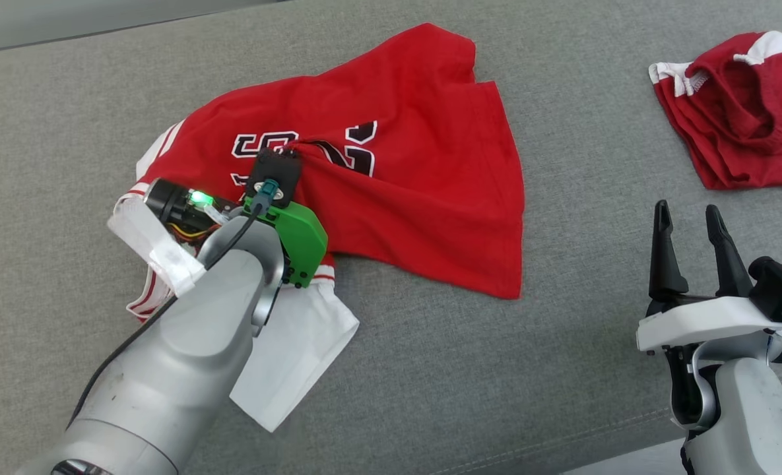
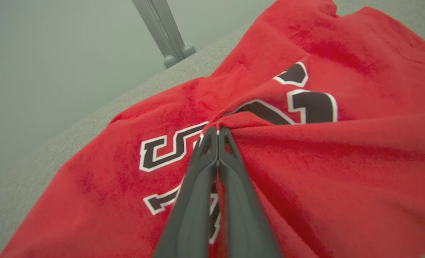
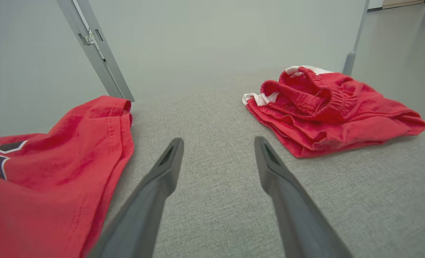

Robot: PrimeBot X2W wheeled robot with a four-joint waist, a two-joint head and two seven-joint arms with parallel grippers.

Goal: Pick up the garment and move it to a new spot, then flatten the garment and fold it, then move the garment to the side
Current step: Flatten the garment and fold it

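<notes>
At the near right, the right gripper [image 1: 686,210] stands with its fingers spread wide, holding nothing, above the grey cushion [image 1: 496,369]. Left of centre, the left gripper [image 2: 218,129] is fully closed on a pinched ridge of the red shirt [image 1: 417,165] at its black-and-white printed lettering; the shirt lies crumpled on the cushion, its white sleeve [image 1: 298,356] toward the near edge beside the left arm. At the far right, well apart from the shirt, lies a pair of red shorts [image 1: 727,112], loosely folded.
</notes>
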